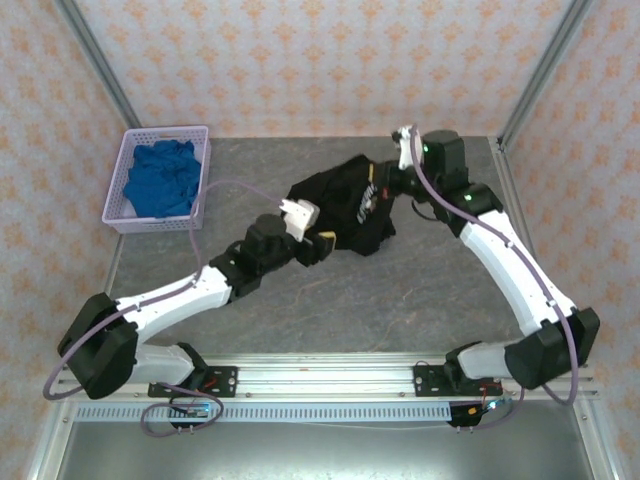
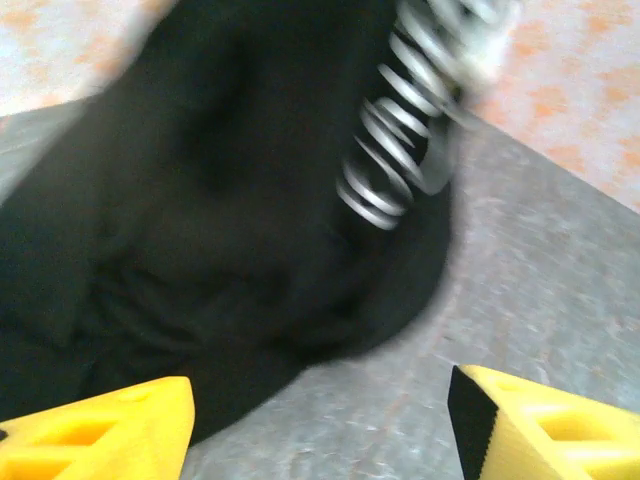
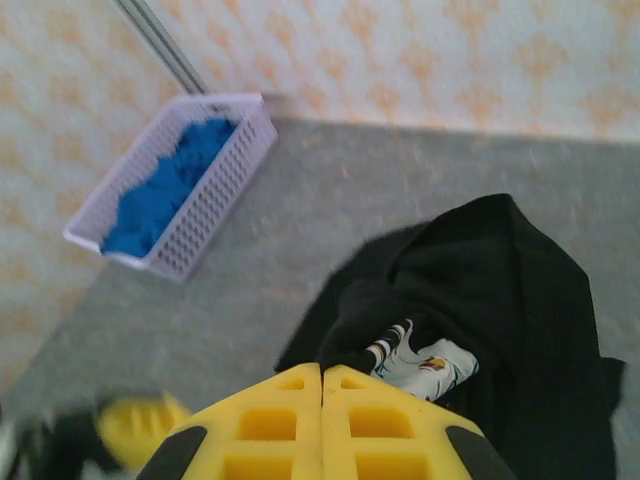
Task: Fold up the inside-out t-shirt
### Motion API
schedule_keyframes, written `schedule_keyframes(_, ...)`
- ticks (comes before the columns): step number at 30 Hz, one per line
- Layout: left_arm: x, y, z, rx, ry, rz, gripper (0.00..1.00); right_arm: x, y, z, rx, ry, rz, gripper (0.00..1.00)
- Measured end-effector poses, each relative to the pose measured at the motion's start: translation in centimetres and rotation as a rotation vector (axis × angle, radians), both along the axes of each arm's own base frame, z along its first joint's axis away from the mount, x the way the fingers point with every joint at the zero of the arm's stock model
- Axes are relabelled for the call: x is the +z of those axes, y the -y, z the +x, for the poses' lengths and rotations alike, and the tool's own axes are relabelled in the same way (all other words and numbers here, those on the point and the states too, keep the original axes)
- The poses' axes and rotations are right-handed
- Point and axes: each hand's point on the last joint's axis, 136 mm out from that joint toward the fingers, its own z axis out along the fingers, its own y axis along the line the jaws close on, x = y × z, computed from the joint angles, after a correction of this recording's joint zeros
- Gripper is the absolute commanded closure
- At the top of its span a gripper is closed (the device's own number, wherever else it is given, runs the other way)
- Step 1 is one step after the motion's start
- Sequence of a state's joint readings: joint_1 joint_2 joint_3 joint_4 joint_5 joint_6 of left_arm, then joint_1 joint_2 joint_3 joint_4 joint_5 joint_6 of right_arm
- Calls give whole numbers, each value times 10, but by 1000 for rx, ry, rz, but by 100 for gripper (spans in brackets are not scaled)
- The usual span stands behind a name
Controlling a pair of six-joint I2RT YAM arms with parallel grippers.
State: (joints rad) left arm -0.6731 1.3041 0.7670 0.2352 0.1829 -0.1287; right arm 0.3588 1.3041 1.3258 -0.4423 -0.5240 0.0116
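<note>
Holding left gripper (image 2: 320, 425) wide at the black t-shirt's (image 2: 230, 200) edge, right gripper (image 3: 321, 372) clamped shut; better to nip one hem layer cleanly.

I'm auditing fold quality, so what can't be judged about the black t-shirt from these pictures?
Left wrist view: the t-shirt is motion-blurred; creases unreadable.
Right wrist view: the shut right pincer hides whether cloth is pinched.
Top view: the left arm covers the t-shirt's near edge; its print is too small to read.
</note>
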Motion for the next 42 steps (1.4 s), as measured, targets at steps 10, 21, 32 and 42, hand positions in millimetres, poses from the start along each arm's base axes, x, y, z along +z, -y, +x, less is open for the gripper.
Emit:
schedule_keyframes(10, -39, 41, 45, -68, -249, 17, 31, -106, 86, -34, -284, -218, -105, 100)
schedule_keyframes(21, -79, 30, 80, 73, -416, 112, 30, -175, 124, -65, -472, -361, -321, 59)
schedule_keyframes(32, -89, 31, 73, 85, -505, 72, 28, -132, 87, -16, -372, -136, -353, 33)
schedule_keyframes(42, -100, 50, 86, 62, -555, 32, 61, -175, 77, 21, -335, -237, -428, 56)
